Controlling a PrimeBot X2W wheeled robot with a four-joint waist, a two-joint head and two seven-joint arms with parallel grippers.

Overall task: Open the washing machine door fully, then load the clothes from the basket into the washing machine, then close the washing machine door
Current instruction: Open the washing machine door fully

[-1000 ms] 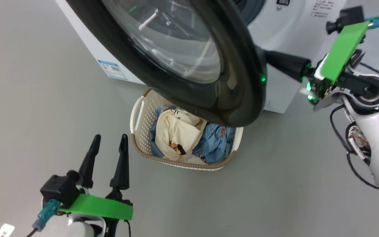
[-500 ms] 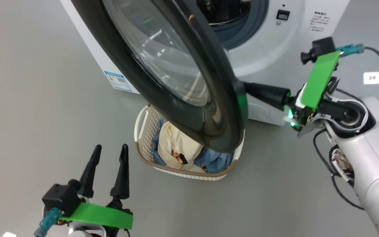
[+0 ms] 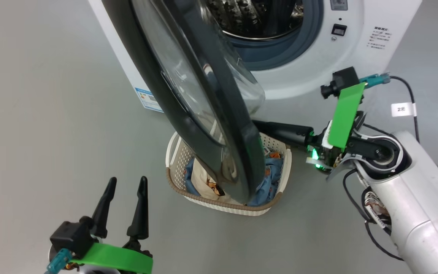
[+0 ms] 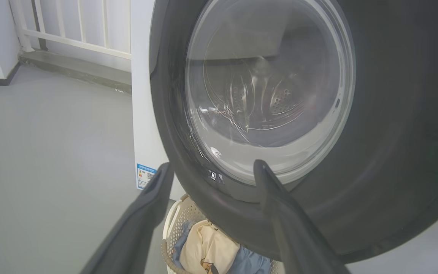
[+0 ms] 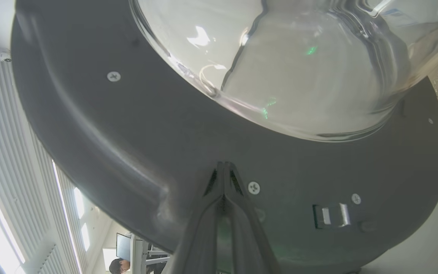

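Note:
The washing machine door (image 3: pixel 219 125) stands swung out from the white washing machine (image 3: pixel 306 76), edge-on above the basket (image 3: pixel 284 167). My right gripper (image 3: pixel 257 125) is shut, its tips resting against the door's inner black rim (image 5: pixel 127 144) just below the glass bowl (image 5: pixel 299 68); the right gripper (image 5: pixel 224 164) holds nothing. The clothes (image 3: pixel 271 176), blue and cream, lie in the basket, partly hidden by the door. My left gripper (image 3: pixel 127 180) is open and empty at the lower left, short of the basket. In the left wrist view the left gripper (image 4: pixel 212 165) faces the door's outer side (image 4: pixel 375 152).
The steel drum (image 3: pixel 257 19) shows through the open mouth. A blue label (image 3: pixel 148 99) sits low on the machine's side. Bare grey floor (image 3: pixel 44 114) lies to the left. A railing (image 4: pixel 70 26) stands behind the machine. A person's head (image 5: pixel 118 265) shows far off.
The door has swung further out, from showing its face to standing nearly edge-on, with my shut right gripper following against its inner rim. The head camera has shifted. The left gripper moved a little.

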